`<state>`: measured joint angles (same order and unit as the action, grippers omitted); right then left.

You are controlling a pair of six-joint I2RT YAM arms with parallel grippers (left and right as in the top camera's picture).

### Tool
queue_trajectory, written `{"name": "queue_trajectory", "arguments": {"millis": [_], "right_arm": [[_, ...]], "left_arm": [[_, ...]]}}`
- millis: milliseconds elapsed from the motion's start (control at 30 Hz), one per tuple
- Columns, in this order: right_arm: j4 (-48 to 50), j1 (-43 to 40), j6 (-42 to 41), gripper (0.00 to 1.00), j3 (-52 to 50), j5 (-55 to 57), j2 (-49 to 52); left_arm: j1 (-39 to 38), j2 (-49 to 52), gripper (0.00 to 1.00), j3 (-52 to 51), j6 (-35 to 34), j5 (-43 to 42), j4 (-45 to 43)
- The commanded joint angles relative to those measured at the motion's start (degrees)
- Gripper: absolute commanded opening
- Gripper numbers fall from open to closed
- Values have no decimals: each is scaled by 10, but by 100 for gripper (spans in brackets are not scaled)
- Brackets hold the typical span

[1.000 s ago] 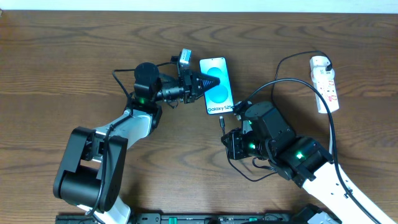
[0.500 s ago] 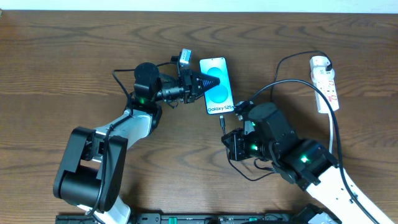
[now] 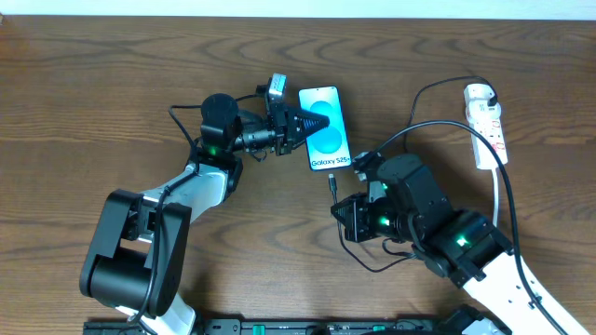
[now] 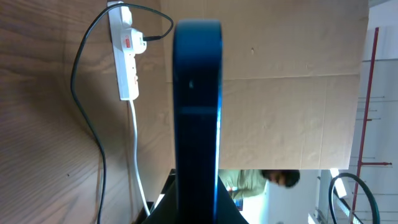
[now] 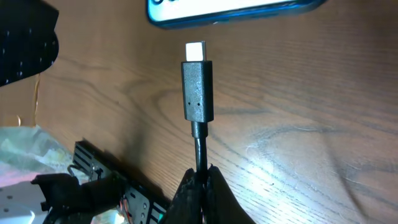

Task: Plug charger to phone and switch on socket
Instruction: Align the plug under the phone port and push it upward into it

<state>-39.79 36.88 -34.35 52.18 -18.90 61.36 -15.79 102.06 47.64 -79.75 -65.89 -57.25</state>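
at the middle of the table [image 3: 93, 93], my left gripper [image 3: 314, 122] clamps the phone [image 3: 331, 144] to steady it. my right gripper [image 5: 200, 182] pinches the charger [image 5: 197, 87] behind its plug, aiming the tip at the phone's edge, just apart. the socket [image 3: 488, 126] lies well off to the right.

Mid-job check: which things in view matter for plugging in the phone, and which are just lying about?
Job:
- phone, gripped by the left tool
- charger, its cable pinched in the right tool
- socket

Not the job:
- cardboard sheet in the background
- person in the background
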Motion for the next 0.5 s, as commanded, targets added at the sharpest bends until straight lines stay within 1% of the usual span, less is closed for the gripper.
{"name": "queue_trajectory", "arguments": {"millis": [0,467], "right_arm": [[-1,-9,-10,1,14,-7,-3],[0,-17,-16,1,14,-23,29]], "left_arm": [[2,-8,7,17,-5,-12,-10],[2,-8,7,17,-16,-12,-9]]}}
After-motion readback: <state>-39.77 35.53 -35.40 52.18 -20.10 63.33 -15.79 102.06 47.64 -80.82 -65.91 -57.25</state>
